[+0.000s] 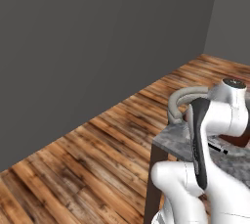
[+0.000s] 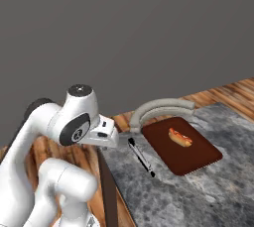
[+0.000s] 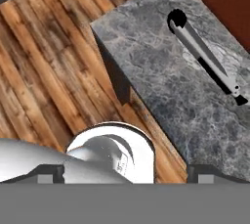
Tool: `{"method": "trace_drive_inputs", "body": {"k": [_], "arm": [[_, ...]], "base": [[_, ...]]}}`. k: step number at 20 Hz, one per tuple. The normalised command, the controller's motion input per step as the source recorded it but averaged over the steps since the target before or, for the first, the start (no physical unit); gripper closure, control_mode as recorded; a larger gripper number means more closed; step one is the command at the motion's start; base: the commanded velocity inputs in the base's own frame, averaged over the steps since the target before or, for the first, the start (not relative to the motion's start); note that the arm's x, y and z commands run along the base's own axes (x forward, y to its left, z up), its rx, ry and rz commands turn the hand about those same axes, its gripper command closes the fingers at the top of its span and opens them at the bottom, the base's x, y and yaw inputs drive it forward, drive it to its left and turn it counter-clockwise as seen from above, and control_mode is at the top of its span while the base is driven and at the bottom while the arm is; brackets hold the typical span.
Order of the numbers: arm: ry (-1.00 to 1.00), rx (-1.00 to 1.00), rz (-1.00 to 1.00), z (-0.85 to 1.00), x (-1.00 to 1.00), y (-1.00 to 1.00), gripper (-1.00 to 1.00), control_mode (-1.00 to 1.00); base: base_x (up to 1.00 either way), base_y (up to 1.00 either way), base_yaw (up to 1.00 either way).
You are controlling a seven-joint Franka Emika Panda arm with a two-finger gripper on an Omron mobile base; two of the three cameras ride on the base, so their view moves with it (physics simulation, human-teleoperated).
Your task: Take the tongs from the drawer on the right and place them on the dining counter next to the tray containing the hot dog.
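Note:
The tongs (image 2: 140, 156) lie flat and free on the grey marbled dining counter (image 2: 198, 191), just left of a dark reddish-brown tray (image 2: 198, 159) holding the hot dog (image 2: 180, 137). My gripper (image 2: 118, 139) hovers at the counter's left edge, a short way from the tongs' near end. In the hand view my gripper (image 3: 127, 173) is open, its fingertips (image 3: 49, 171) set wide apart with nothing between them, and the tongs (image 3: 205, 54) lie diagonally on the counter (image 3: 161, 66) ahead. In the left base view the tongs (image 1: 217, 147) peek out behind my arm. The drawer is out of view.
A pale round-backed stool (image 2: 161, 109) stands against the counter's far edge beside the tray. Wooden floor (image 1: 88, 169) stretches left of the counter to a grey wall (image 1: 97, 32). A dark counter leg (image 2: 108, 191) drops below the near corner.

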Motion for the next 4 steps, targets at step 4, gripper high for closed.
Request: {"method": "trace_drive_inputs", "body": {"k": [4], "arm": [[-0.07, -0.02, -0.08, 0.67, -0.26, 0.47, -1.00, -1.00]], "base": [[0.00, 0.00, 0.00]]}}
